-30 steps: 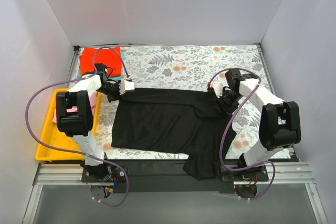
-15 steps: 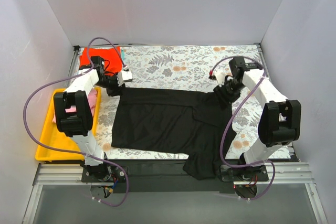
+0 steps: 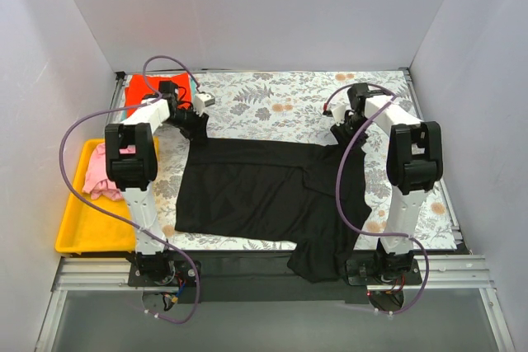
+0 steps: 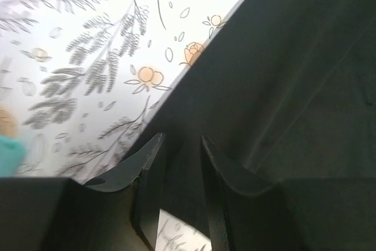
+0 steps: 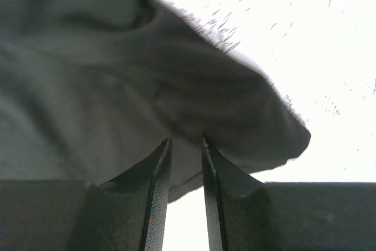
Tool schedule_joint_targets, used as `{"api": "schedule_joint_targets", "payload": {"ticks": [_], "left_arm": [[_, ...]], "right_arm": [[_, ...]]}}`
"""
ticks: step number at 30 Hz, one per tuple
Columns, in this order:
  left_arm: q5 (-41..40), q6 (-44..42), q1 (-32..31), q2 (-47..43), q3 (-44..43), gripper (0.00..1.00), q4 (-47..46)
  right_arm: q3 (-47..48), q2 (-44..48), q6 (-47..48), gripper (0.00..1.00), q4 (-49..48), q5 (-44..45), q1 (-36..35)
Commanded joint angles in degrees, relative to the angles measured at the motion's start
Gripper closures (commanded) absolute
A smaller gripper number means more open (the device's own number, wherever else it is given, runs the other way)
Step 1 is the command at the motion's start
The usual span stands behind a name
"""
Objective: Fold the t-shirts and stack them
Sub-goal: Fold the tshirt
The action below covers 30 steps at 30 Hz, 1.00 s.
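Note:
The large black t-shirt lies spread on the floral table cloth, its near part hanging over the front edge. My left gripper is part open at its far left corner; no cloth is pinched between the fingers. My right gripper is closing at its far right corner, no cloth pinched between the fingers yet. The red-orange t-shirt lies folded at the back left on a teal one. The pink t-shirt is bunched in the tray.
A yellow plastic tray stands off the table's left side. The grey-and-orange floral table cloth shows bare behind the black shirt. White walls close in the back and both sides.
Both grippers have moved toward the back of the table, to the black shirt's far corners. The left arm has swung off the tray, so the pink shirt now shows.

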State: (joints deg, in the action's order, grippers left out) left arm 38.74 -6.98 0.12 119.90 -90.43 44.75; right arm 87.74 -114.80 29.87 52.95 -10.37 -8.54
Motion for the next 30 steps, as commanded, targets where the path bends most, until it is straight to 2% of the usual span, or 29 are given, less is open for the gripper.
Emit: {"api": "schedule_joint_targets", "payload": {"ticks": [1, 3, 8, 16, 21, 26, 30], "left_arm": [[-4.4, 10.7, -1.9, -0.3, 0.8, 0.71, -1.4], [-6.3, 14.6, -2.1, 0.6, 1.3, 0.72, -1.2], [-11.7, 23.4, -2.0, 3.4, 2.6, 0.74, -7.2], [-12.1, 27.7, -2.1, 13.3, -10.9, 0.76, -6.8], [-12.6, 28.5, -2.1, 16.8, -15.6, 0.76, -7.3], [-10.1, 29.7, -2.1, 14.9, -18.4, 0.76, -8.7], [-8.5, 29.7, -2.1, 8.9, -21.6, 0.72, -7.6]], "right_arm": [[1.7, -1.0, -1.1, 0.67, -3.1, 3.1, 0.0], [1.4, -2.4, -1.0, 0.68, -4.3, 4.6, 0.0], [3.6, -7.0, -0.9, 0.69, -7.4, 8.1, 0.1], [16.3, -17.3, -1.4, 0.71, -9.1, 12.6, 1.3], [24.5, -21.9, -1.4, 0.71, -9.5, 14.1, 1.9], [30.5, -21.0, -1.1, 0.63, -9.3, 12.0, 2.0], [28.9, -12.0, 0.1, 0.41, -7.1, 6.5, 2.0]]}}
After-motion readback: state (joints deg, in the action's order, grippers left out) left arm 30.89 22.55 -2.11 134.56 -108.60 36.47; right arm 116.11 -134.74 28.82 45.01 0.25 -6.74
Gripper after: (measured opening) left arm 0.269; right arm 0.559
